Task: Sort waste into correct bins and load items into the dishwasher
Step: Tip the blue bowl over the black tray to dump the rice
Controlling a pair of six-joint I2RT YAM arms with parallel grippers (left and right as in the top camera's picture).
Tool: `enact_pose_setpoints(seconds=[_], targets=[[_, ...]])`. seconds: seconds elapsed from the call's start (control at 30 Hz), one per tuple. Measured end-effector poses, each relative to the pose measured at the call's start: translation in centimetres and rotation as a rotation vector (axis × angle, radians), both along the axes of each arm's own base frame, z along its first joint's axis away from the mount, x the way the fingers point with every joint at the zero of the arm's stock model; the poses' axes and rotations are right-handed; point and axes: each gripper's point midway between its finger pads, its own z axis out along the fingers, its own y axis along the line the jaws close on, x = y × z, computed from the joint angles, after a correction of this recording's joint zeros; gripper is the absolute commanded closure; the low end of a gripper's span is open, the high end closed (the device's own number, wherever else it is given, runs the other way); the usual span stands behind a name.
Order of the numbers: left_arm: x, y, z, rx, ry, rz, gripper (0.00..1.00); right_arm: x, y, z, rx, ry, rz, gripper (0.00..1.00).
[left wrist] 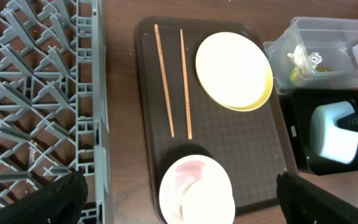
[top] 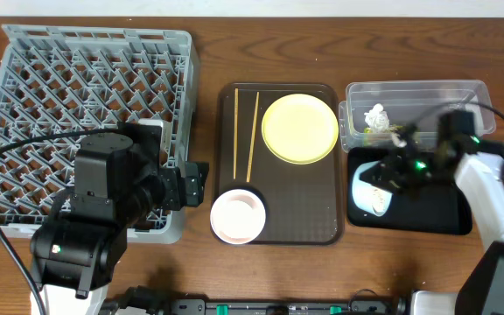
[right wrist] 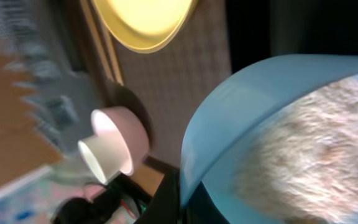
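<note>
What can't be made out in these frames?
- Right gripper's fingertips: overhead, dark against the black tray; right wrist, the light blue bowl fills the right part of the frame.
- Scraps in that bowl: right wrist, smeared by motion blur.
- Clear tub's contents: overhead, too small to name.
- Dish rack: left wrist, cut off by the left edge.

Dark brown rectangular plastic serving tray (top: 300,201) is noted mid-table. Brown wood-grain tabletop (top: 234,44) is seen beneath, left to right.

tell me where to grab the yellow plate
Probably pinch the yellow plate by its thin rim on the near edge, coming low over bare brown tray; it lies flat, too wide to span, and its far side crowds the tray wall.
</note>
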Motion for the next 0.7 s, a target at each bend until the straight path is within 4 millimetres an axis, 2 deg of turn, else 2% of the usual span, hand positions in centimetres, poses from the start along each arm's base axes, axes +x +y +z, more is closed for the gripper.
enact_pose_setpoints(seconds=[0.1,0.3,0.5,0.7], targets=[[0.0,0.0,0.0,0.0,0.0,0.0,0.02,0.3,-1.3,0.2,0.13,-0.106,-0.049,0.99],[0.0,0.0,0.0,-0.001,0.0,0.0,0.02,0.0,-3.4,2.3,0.29,-0.251,-0.115,0.99],[0.0,0.0,0.0,0.0,0.001,0.0,0.02,0.0,-2.8,4.5,0.381,-0.383,-0.078,0.99],[0.0,0.0,0.0,0.0,0.001,0.0,0.02,-0.1,-2.5,5.3,0.396,-0.465,-0.043,0.99]])
